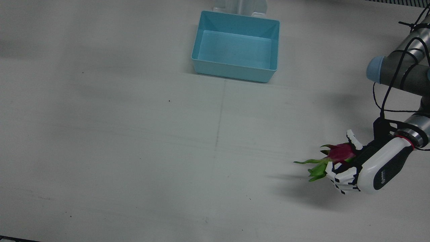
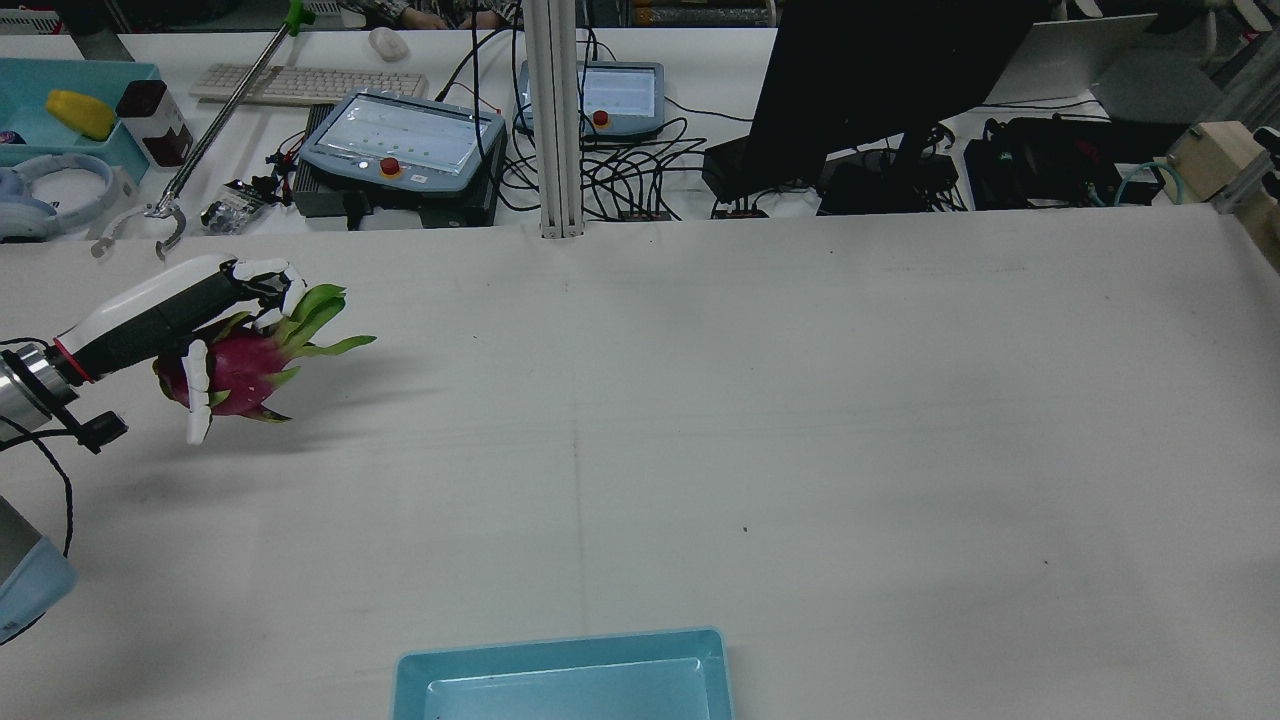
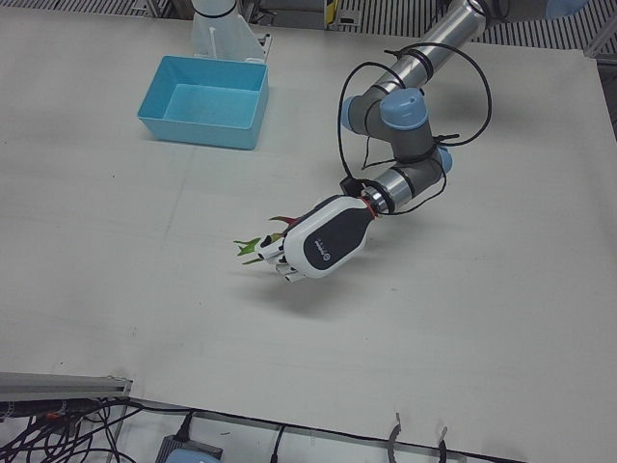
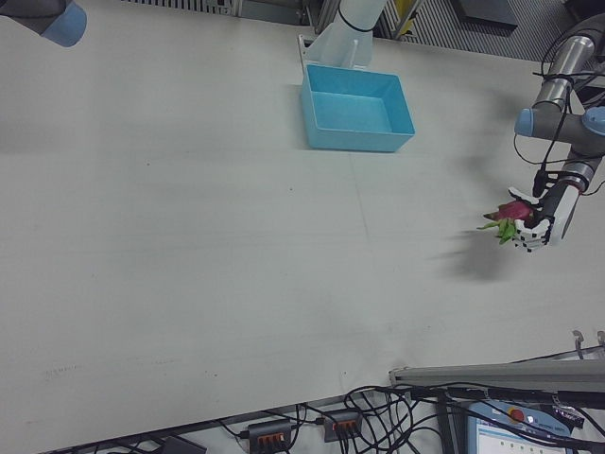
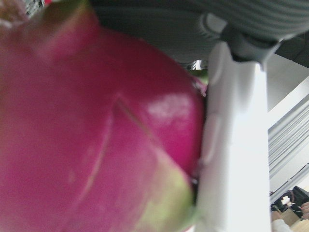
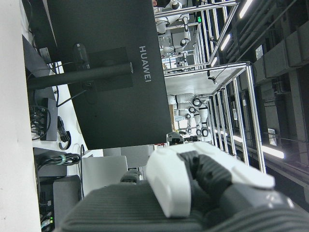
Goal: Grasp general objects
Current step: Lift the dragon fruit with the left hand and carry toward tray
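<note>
Front view puts the dragon fruit (image 1: 340, 153) at the lower right of the frame, held clear of the white table (image 1: 134, 151) with its shadow lying below it on the surface. Its green leafy scales point toward the frame's left. My left hand (image 1: 356, 171) is wrapped around it, fingers (image 1: 342, 176) curled over the near side and one finger up behind the magenta skin. In my left hand view the fruit fills about the left two thirds of the frame, pressed against a white finger (image 5: 236, 145). The blue bin (image 1: 237, 45) sits well apart at top centre. My right hand (image 6: 203, 179) shows only in its own camera; I cannot tell its pose.
</note>
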